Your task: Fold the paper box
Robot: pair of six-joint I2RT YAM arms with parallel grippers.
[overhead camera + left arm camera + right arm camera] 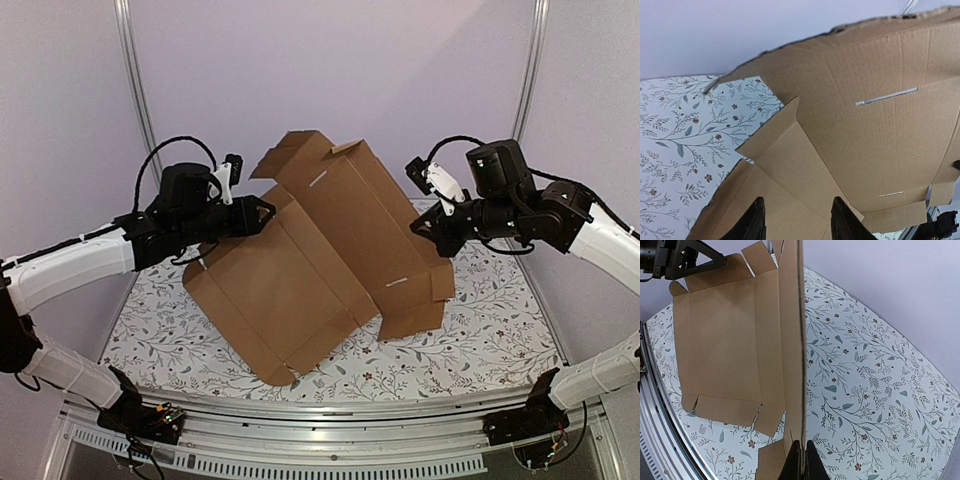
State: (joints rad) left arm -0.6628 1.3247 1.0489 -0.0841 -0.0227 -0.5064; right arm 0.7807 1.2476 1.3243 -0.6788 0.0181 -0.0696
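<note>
– So which step does this catch?

– Raising the walls, by my reading. One paper box (300, 270), a single die-cut brown sheet, sits mid-counter on the floral tablecloth (480, 340). Its broad panel lies toward the near left corner, while a long panel stands tilted up toward the far edge, flaps loose at its top.

– And the arms?

– Two, one on each side. The right gripper (799, 452) has its fingers clenched on the raised panel's edge, toward the counter's right edge, holding it up. The left gripper (258, 213) is at the sheet's far left side, close by a crease; whether it touches there I cannot tell. Its fingers (756, 222) are spread and grasp nothing.

– What does the next move call for?

– Likely the left arm must press or fold a side flap along its crease while the right holds the panel upright. Let go too early and the panel would probably drop back.

– Anything else to count?

– Two narrow slots (318, 178) in the raised panel, one near each end. No tab looks tucked in yet.
</note>
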